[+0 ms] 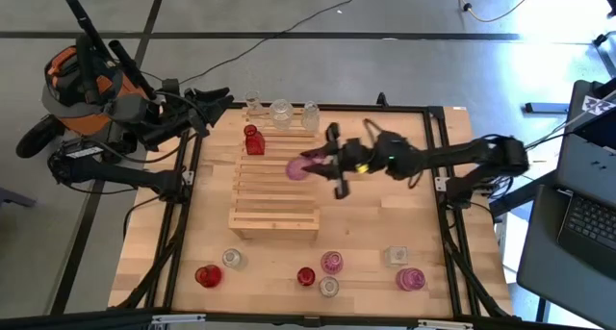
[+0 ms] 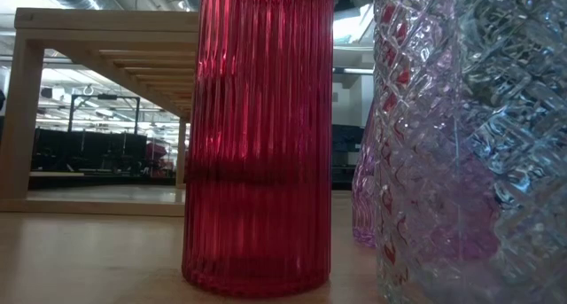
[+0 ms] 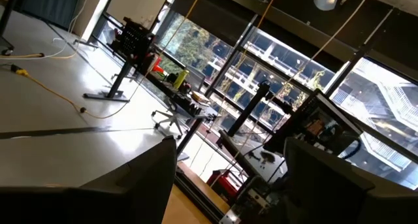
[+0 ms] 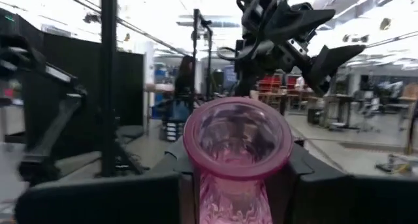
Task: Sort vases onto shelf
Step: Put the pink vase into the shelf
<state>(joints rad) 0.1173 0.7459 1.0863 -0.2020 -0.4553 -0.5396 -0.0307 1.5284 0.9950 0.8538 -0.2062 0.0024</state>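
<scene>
Right gripper (image 1: pixel 320 160) sits center of the high view, just right of the shelf (image 1: pixel 276 190), fingers closed narrow on a pink vase (image 1: pixel 299 167). In the right wrist view that pink vase (image 4: pixel 236 145) fills the middle between the two dark fingers (image 4: pixel 163 185), its mouth facing the camera, so the long axis looks to run roughly along the gripper's reach, not upright; from above the vase body pokes left from the fingertips over the shelf's right edge around mid-height of the rack. Key relation: the vase lies left of the fingers, shelf slats directly under or beside it, so the placing move likely needs a tip to upright and a short drop onto a tier; can't tell if the base touches a slat yet. A red vase (image 1: pixel 254 140) stands on the shelf's upper left, clear vases (image 1: pixel 280 113) line the top edge. More vases wait along the bottom of the frame. Left gripper (image 1: pixel 217 101) parked upper left, off the table edge, fingers wide and empty. Right arm is clearly the nearer one.
</scene>
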